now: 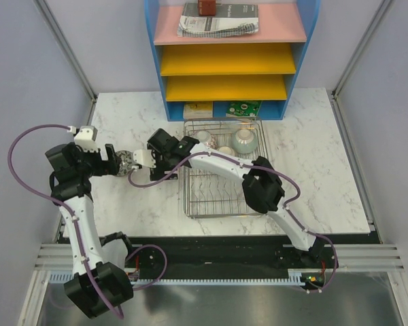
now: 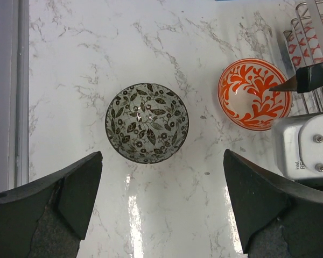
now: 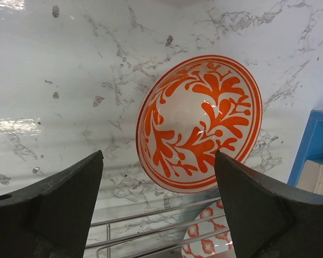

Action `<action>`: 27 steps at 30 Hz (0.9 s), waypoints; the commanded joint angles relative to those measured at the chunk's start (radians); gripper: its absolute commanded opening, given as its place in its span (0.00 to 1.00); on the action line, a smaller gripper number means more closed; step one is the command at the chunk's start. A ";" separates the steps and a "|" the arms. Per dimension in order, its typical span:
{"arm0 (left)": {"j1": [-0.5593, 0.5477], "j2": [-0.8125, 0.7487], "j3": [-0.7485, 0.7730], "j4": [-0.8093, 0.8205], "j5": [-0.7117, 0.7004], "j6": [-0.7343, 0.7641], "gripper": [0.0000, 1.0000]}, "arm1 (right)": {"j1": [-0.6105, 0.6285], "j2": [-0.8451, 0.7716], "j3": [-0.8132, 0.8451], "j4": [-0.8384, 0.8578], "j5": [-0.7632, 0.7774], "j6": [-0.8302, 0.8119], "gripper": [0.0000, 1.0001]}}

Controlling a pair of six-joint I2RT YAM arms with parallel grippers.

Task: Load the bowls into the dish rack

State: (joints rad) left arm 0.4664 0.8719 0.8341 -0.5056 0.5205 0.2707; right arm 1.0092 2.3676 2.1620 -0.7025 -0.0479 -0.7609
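The grey-brown patterned bowl (image 2: 147,122) sits upright on the marble, ahead of my open, empty left gripper (image 2: 162,161), which hovers above the table. It also shows in the top view (image 1: 127,161), just beyond that gripper (image 1: 117,163). The red-orange patterned bowl (image 3: 200,122) lies ahead of my open, empty right gripper (image 3: 159,161), beside the dish rack (image 3: 151,226). This bowl also shows in the left wrist view (image 2: 254,94), with a right fingertip over its rim. In the top view the right gripper (image 1: 156,155) hides it. The dish rack (image 1: 217,197) holds a pale green bowl (image 1: 245,139) and two others.
A white bowl with red marks (image 3: 210,242) stands in the rack's far left corner. The blue-framed shelf unit (image 1: 224,54) with yellow and pink trays stands behind the rack. The two grippers are close together left of the rack. Grey walls enclose the table.
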 commanded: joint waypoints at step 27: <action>0.115 0.041 -0.012 0.012 0.156 -0.050 1.00 | 0.029 0.081 0.022 -0.015 0.089 -0.123 0.51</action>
State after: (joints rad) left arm 0.5709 0.9104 0.8230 -0.5064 0.6384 0.2470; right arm 1.0222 2.4363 2.1735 -0.7181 0.0166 -0.8600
